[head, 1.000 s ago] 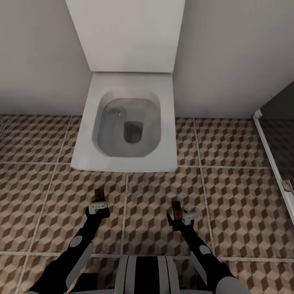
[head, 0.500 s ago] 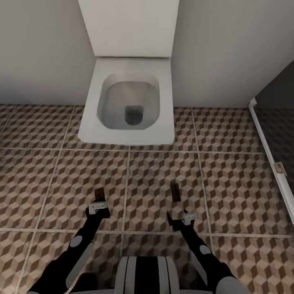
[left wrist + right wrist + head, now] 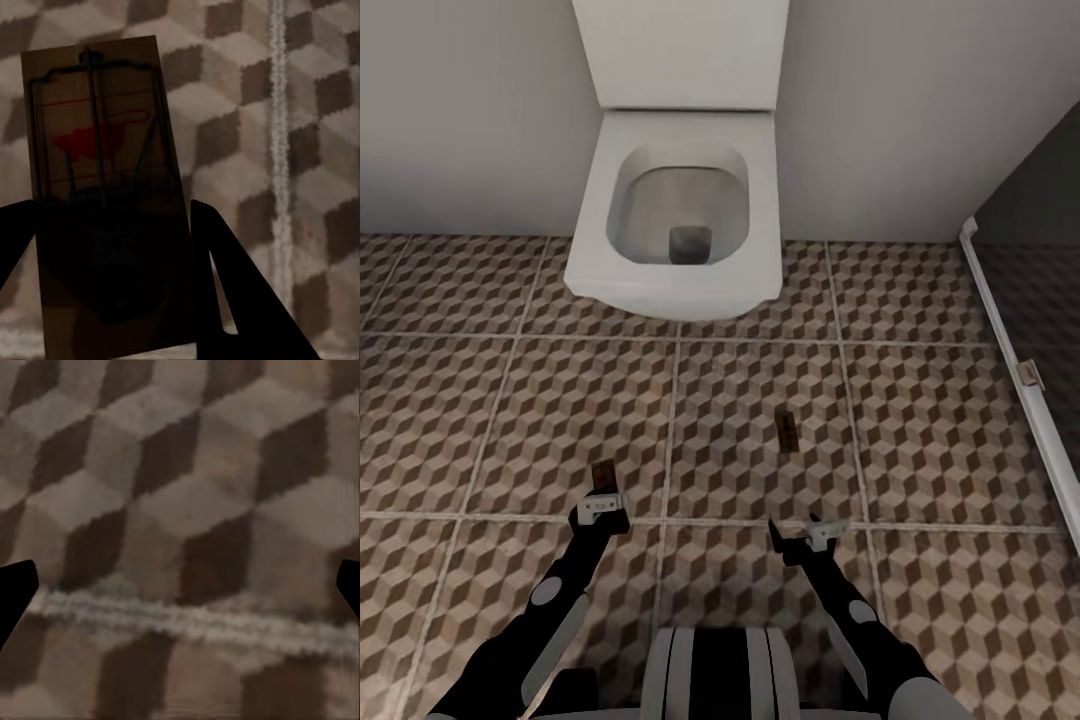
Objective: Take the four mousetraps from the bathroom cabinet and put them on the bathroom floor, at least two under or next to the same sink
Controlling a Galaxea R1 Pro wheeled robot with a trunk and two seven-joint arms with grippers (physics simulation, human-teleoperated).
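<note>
One mousetrap clamped in the left gripper, another lying loose on the patterned tiles.

The bathroom floor [image 3: 920, 420] is large square tiles printed with brown-and-beige cubes, pale grout between; a white, square-edged toilet [image 3: 675, 225] stands against a plain grey wall [image 3: 460, 110]. The left gripper [image 3: 603, 505] holds a mousetrap [image 3: 101, 172] between its dark fingers [image 3: 232, 292] — a flat tan wooden board with thin dark wire parts and a red mark, no readable writing. A second mousetrap [image 3: 787, 428] lies flat on the floor, ahead of the right gripper [image 3: 800, 540] and apart from it; that gripper's jaws stand wide with nothing between them — bare tile and a grout line below.
</note>
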